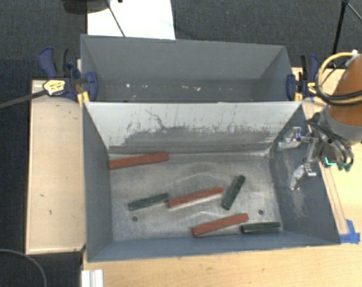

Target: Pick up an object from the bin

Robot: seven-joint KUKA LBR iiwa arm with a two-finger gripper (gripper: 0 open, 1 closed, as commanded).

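My gripper (293,158) hangs over the bin's right sloping wall, above the floor. Its two metal fingers stand apart, open, with nothing between them. Nearest to it on the bin floor is a short dark green bar (233,192), lying tilted to the lower left of the gripper. Another dark green bar (261,226) lies flat by the front wall, and a red bar (219,225) lies end to end with it on its left. All of them lie apart from the fingers.
A red bar (195,198) and a dark green bar (148,202) lie in a line across the middle of the floor. A longer red bar (139,160) rests along the back left. The arm's orange cover and cables sit outside the right rim.
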